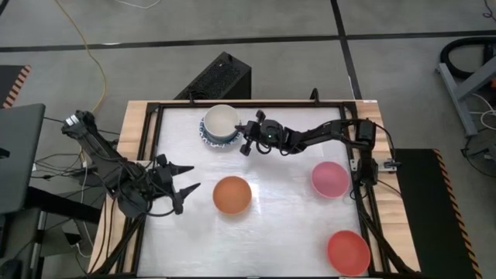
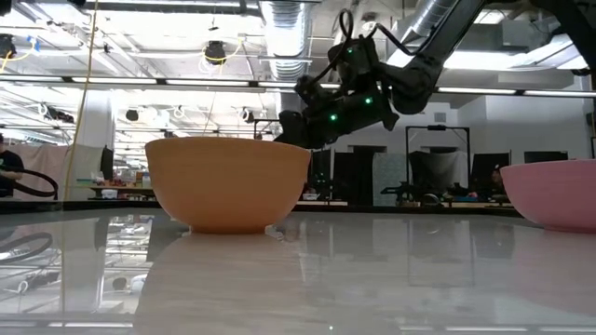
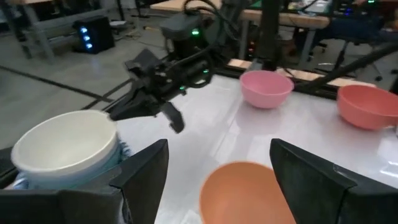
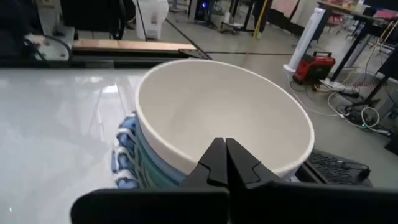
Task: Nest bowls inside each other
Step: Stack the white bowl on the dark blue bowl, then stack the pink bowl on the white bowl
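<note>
A cream bowl (image 1: 222, 120) sits nested on top of a stack at the table's far middle, with a blue-patterned bowl (image 4: 124, 155) showing below it. My right gripper (image 1: 246, 136) is shut, level, at the stack's right side, its tips at the cream bowl's rim (image 4: 273, 165). An orange bowl (image 1: 232, 194) rests upright on its base at the table's middle. My left gripper (image 1: 190, 180) stands open to its left, above the table, pointing at it (image 3: 249, 193). A pink bowl (image 1: 330, 179) and a red bowl (image 1: 348, 252) rest on the right half. My right gripper's shut fingertips (image 4: 225, 155) come level from the table's right side and stand at the cream bowl's rim (image 3: 109, 121), slightly over it. I cannot tell whether they touch the rim.
A black frame (image 1: 147, 132) runs round the white table top. In the low view the orange bowl (image 2: 228, 181) stands in front of the right arm (image 2: 354, 102), with the pink bowl (image 2: 554, 191) at the right. Bare table lies between the orange bowl and the near edge.
</note>
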Robot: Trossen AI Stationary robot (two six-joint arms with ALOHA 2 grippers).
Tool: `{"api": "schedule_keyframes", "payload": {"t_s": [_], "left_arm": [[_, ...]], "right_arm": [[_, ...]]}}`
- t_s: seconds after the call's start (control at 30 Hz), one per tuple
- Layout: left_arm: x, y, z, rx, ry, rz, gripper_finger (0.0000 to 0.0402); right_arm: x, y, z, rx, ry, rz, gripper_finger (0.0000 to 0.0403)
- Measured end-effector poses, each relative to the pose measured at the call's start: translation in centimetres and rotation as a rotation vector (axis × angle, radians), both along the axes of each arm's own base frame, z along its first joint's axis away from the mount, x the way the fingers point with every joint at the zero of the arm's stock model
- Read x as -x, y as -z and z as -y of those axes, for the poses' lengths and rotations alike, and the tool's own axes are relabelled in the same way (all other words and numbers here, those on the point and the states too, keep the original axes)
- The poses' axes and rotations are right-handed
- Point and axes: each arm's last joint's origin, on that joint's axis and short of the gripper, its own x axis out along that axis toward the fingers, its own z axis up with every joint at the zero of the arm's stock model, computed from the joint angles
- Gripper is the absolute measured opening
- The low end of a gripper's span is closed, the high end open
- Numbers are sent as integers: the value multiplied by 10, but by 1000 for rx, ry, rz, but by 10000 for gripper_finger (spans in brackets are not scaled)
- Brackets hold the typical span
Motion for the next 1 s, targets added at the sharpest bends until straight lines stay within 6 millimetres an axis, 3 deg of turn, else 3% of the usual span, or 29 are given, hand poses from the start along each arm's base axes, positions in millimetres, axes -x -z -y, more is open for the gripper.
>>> {"api": "schedule_keyframes", "payload": {"t_s": [0.2,0.37,0.53,0.63,0.77,1.0], "left_arm": [[-9,0,5,-31,57,-19,270],[-11,-6,7,-66,76,5,270],[-17,-11,8,-81,201,5,270],[-23,-13,5,-79,298,2,270],[-31,-14,-1,-99,378,-10,270],[-34,-11,-8,-142,373,-51,270]], "right_arm": [[0,0,-1,-5,-2,-14,3],[4,-23,-10,30,-14,25,8],[19,-52,-26,25,7,-43,14],[41,-69,-38,-39,53,-169,22],[85,-91,-59,-159,77,-352,41],[167,-120,-100,-379,207,-470,58]]}}
